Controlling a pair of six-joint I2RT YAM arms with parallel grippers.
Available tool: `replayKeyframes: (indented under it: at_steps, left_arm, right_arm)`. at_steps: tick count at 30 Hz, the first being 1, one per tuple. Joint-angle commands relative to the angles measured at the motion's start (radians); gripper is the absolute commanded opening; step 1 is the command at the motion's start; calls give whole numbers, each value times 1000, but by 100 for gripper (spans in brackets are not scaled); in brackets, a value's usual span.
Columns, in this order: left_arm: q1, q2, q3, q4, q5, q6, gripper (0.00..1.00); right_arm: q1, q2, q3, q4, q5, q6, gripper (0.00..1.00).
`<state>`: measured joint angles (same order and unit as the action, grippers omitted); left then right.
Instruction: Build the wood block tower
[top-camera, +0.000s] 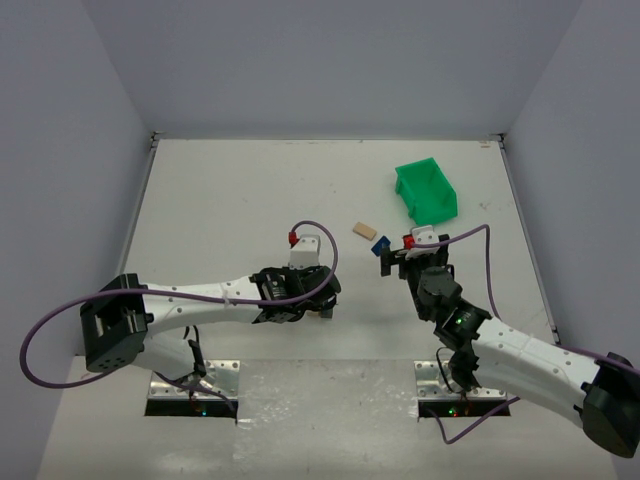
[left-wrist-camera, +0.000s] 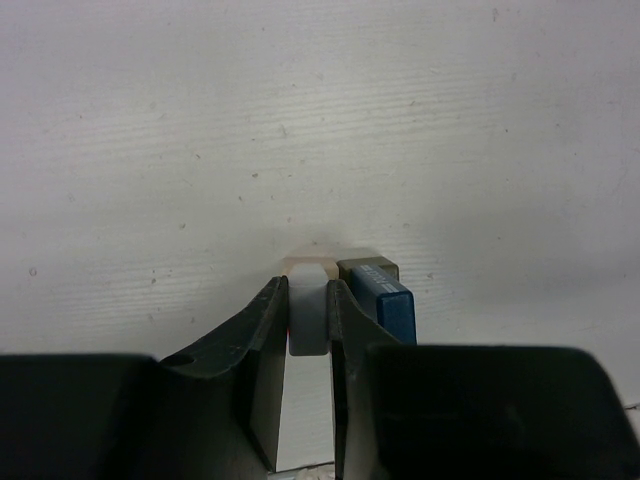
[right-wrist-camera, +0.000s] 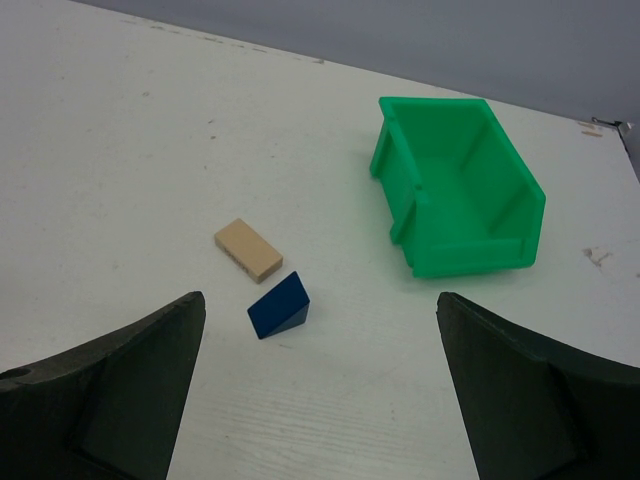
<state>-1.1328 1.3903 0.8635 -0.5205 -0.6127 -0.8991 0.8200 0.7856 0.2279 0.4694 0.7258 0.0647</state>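
Note:
My left gripper is shut on a pale grey block, low over the table. Just beyond it sits a tan block. Right of my right finger stand a dark grey block and a dark blue block. From above this cluster is mostly hidden under the left gripper. My right gripper is open and holds nothing. Ahead of it lie a dark blue wedge and a tan plank. From above, the wedge and plank lie just beyond the right gripper.
A green plastic bin stands upright at the back right, its open mouth facing up. Grey walls close the table on three sides. Purple cables loop over both arms.

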Motion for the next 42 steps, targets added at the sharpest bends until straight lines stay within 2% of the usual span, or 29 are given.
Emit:
replayKeyframes:
  at_steps: [1, 21, 35, 42]
  left_arm:
    - [-12, 6, 32, 13, -22, -3, 0]
    - [-24, 21, 34, 11, -24, -10, 0]
    - [-41, 21, 34, -13, -32, -27, 12]
    - [-44, 20, 35, -21, -36, -35, 21]
  right_arm:
    - [-7, -11, 1, 43, 21, 3, 99]
    - [-13, -9, -1, 43, 21, 6, 99]
    - [-24, 0, -1, 43, 24, 12, 99]
    - [-28, 4, 1, 44, 28, 14, 99]
